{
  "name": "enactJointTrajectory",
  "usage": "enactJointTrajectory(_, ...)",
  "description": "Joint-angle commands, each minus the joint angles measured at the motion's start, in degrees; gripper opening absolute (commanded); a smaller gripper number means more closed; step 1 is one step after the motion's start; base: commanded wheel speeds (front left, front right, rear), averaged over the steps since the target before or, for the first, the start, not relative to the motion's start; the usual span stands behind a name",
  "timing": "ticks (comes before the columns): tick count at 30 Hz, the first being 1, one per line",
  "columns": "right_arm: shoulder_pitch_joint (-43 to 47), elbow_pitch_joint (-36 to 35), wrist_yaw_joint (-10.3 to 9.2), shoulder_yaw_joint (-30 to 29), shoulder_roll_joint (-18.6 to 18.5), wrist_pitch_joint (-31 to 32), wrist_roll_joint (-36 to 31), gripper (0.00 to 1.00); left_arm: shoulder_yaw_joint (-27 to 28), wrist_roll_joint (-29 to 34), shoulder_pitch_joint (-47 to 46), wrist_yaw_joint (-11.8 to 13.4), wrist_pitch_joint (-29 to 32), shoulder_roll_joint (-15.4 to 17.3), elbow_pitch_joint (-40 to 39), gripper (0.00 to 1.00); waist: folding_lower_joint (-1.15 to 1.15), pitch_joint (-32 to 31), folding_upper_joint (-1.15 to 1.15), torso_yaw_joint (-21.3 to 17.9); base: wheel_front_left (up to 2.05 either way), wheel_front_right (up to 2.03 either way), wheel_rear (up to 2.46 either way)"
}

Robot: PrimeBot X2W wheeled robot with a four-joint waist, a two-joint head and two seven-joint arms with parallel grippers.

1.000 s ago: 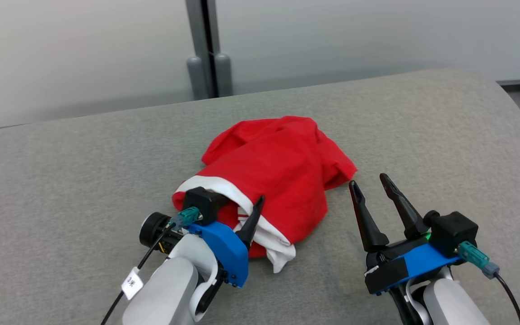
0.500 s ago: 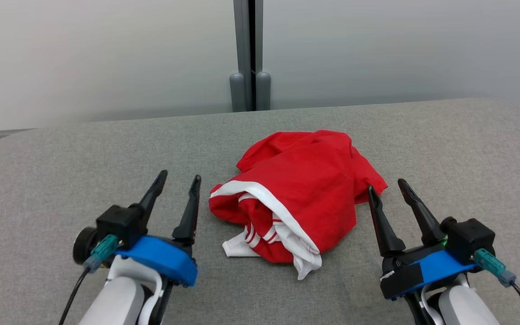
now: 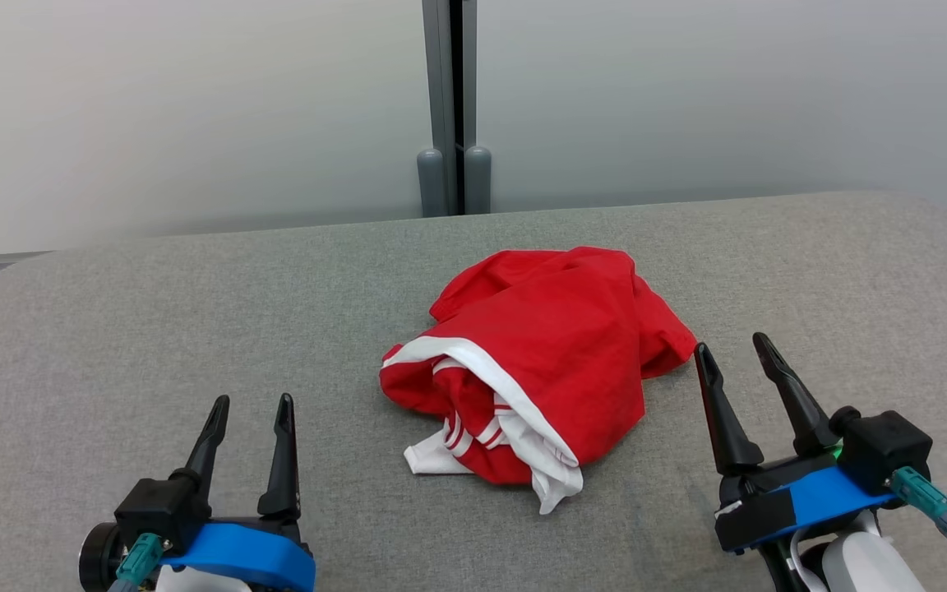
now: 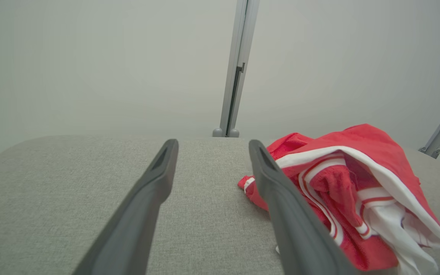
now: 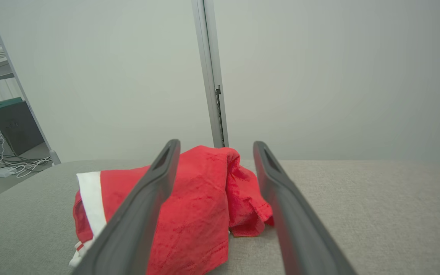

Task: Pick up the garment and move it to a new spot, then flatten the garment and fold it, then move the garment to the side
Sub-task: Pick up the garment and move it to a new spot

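Red garment [image 3: 539, 362] crumpled on grey fabric surface [image 3: 194, 329], pale wall [image 3: 194, 99] behind; left jaws, right jaws wide, empty

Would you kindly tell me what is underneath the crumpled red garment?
The garment rests on the grey cushioned surface, which shows all round it. White-striped inner layers peek from its near edge; anything beneath the heap is covered.

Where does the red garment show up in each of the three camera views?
Head view: garment at the centre, on the grey table.
Left wrist view: garment at the lower right.
Right wrist view: garment from the lower left to the centre.
Shared landmark: the grey upright post behind the table, top centre in all three.
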Motion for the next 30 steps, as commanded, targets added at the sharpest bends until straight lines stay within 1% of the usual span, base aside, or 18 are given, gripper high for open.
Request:
enactJointTrajectory(1, 0.20, -0.33, 0.01, -0.15, -0.42, -0.18, -0.38, 1.00, 0.36, 0.36, 0.29, -0.08, -0.35, -0.06, -0.36, 1.00, 0.00, -0.11, 0.00, -0.06, 0.00, 0.00, 0.00)
enactJointTrajectory(10, 0.61, -0.78, 0.01, -0.98, -0.44, -0.18, -0.81, 1.00, 2.75, 2.76, 0.88, -1.27, -0.35, -1.01, -0.82, 1.00, 0.00, -0.32, 0.00, -0.38, 0.00, 0.00, 0.00)
enactJointTrajectory(15, 0.34, -0.60, 0.01, -0.81, -0.37, -0.18, -0.94, 1.00, 2.11, 3.30, 0.03, -2.41, -0.24, -1.01, 1.40, 1.00, 0.00, -0.16, 0.00, -0.71, 0.00, 0.00, 0.00)
enactJointTrajectory(17, 0.18, -0.57, 0.01, -0.83, -0.38, -0.17, -0.88, 1.00, 1.23, 3.37, -1.22, -3.30, 1.13, -0.74, 2.98, 1.00, 0.00, 0.03, 0.00, -0.87, 0.00, 0.00, 0.00)
enactJointTrajectory(25, -1.04, -0.53, 0.01, -0.49, -0.69, -0.17, -0.69, 1.00, -2.03, 1.97, -9.14, -7.26, 11.19, -0.28, 11.05, 1.00, 0.00, 1.59, 0.00, -2.99, 0.00, 0.00, 0.00)
enactJointTrajectory(26, -1.35, -0.47, 0.01, -0.28, -0.68, -0.17, -0.68, 1.00, -3.07, 1.74, -11.40, -8.30, 13.26, -0.35, 13.82, 1.00, 0.00, 2.07, 0.00, -3.86, 0.00, 0.00, 0.00)
enactJointTrajectory(30, -2.13, -0.56, 0.01, -0.12, -0.50, -0.18, -0.64, 1.00, -4.75, 1.53, -15.77, -9.59, 14.71, -0.68, 18.87, 1.00, 0.00, 3.30, 0.00, -6.03, 0.00, 0.00, 0.00)
